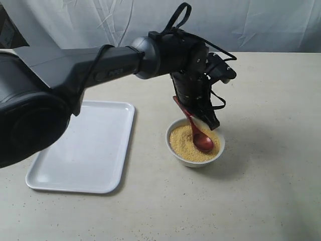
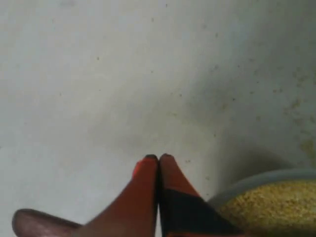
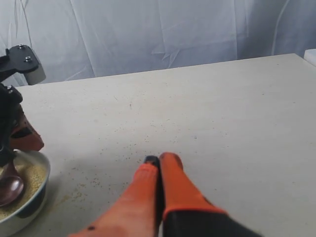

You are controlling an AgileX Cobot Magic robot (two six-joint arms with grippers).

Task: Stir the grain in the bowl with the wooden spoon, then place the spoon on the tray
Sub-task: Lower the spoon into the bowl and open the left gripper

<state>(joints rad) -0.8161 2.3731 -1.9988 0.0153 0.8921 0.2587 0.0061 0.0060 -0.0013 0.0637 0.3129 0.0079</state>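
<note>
Left tool (image 1: pixel 212 122) pinching the wooden spoon (image 1: pixel 199 138) by its handle over the bowl (image 1: pixel 196 162).
The spoon's head rests in the grain (image 1: pixel 181 144); the tray (image 1: pixel 83 150) lies near the bowl on the worktop (image 1: pixel 261 191). Right tool (image 3: pixel 159 159) pressed together above the worktop.

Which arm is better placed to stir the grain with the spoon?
Left. The left gripper is shut at the handle of the dark reddish-brown wooden spoon in the small white bowl of yellow grain; the right gripper hovers over bare table.
</note>
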